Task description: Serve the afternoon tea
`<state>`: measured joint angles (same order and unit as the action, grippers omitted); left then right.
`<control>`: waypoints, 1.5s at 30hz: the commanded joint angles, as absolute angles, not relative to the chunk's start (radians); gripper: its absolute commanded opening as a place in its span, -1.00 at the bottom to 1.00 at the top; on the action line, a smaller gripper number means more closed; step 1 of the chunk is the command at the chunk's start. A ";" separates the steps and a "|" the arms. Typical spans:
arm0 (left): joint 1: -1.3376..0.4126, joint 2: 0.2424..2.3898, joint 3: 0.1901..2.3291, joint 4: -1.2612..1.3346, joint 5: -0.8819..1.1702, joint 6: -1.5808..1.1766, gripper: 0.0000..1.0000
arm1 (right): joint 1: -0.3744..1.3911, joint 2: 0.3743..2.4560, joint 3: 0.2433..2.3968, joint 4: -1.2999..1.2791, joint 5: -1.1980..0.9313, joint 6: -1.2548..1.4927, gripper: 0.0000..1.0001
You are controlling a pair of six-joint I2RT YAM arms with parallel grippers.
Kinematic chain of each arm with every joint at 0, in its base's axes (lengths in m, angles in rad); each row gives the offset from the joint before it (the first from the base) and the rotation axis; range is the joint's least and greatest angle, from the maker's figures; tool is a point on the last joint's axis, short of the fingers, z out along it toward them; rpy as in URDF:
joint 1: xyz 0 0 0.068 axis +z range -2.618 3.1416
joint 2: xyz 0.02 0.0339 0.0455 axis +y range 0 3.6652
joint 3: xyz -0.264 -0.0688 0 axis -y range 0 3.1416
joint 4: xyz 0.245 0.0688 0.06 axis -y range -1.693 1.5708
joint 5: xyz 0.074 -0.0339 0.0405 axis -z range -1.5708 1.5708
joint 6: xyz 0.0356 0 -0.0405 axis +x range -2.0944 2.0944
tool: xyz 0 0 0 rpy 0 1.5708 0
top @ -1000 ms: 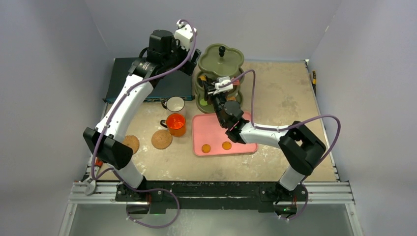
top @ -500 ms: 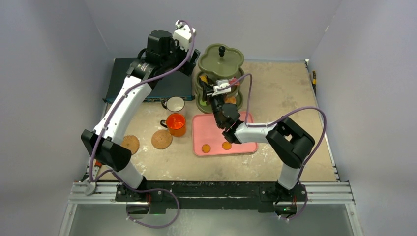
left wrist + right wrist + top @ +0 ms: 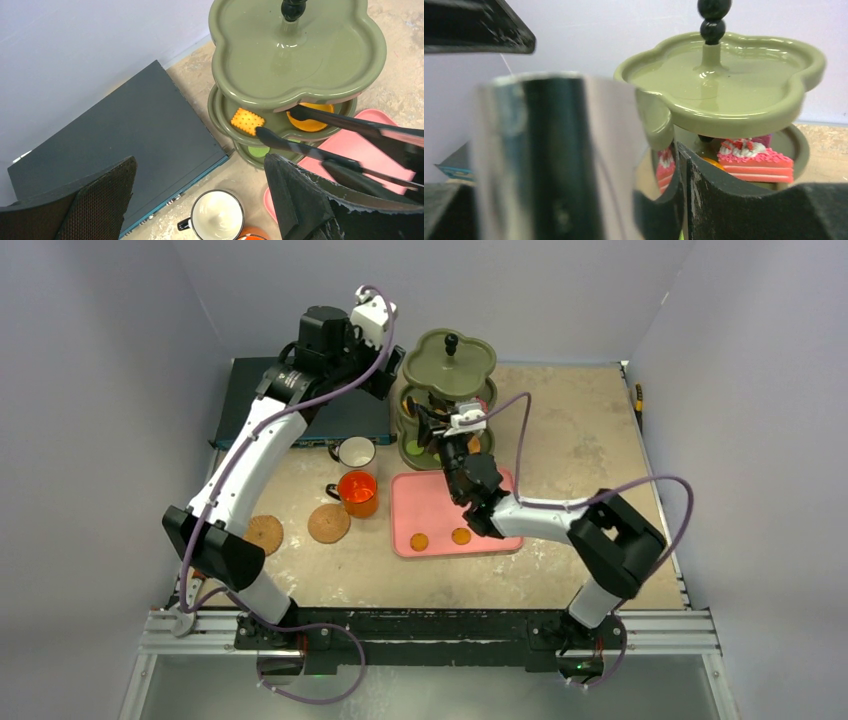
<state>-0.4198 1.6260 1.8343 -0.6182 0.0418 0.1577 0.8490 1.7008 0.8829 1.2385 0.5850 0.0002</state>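
Moved: right gripper (image 3: 428,423) pulls back a bit, holding silver tongs (image 3: 320,135) at the three-tier stand (image 3: 450,365).
Left gripper (image 3: 200,200): spread wide, holding nothing.

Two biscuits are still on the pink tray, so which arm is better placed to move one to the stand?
Right. The right gripper is up at the stand with the tongs, still nearer the biscuits than the left one. The left gripper is open beside the stand's top tier.

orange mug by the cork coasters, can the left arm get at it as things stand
Probably yes. The translucent orange mug stands in the open with nothing above it, and the left gripper, open and empty, hovers near the olive-green three-tier stand.
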 commanded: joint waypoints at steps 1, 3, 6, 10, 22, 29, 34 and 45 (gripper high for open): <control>-0.385 1.609 1.876 -0.664 0.064 0.137 0.99 | 0.891 1.532 0.798 1.252 0.584 0.018 0.10; -0.359 1.614 1.884 -0.679 0.079 0.126 0.99 | 0.924 1.463 0.745 1.190 0.567 0.018 0.10; -0.310 1.611 1.889 -0.697 0.115 0.103 0.99 | 0.991 1.345 0.673 1.070 0.552 0.039 0.11; -0.236 1.593 1.865 -0.709 0.162 0.079 0.99 | 1.089 1.202 0.567 0.883 0.538 0.135 0.11; -0.172 1.507 1.722 -0.759 0.181 0.105 0.99 | 1.251 1.041 0.411 0.608 0.519 0.290 0.11; -0.171 1.486 1.716 -0.758 0.199 0.088 0.99 | 1.265 1.102 0.396 0.616 0.545 0.292 0.11; -0.170 1.482 1.720 -0.760 0.204 0.093 0.99 | 1.267 1.152 0.396 0.636 0.580 0.285 0.12; -0.170 1.486 1.737 -0.779 0.218 0.110 0.99 | 1.279 1.220 0.398 0.663 0.595 0.295 0.15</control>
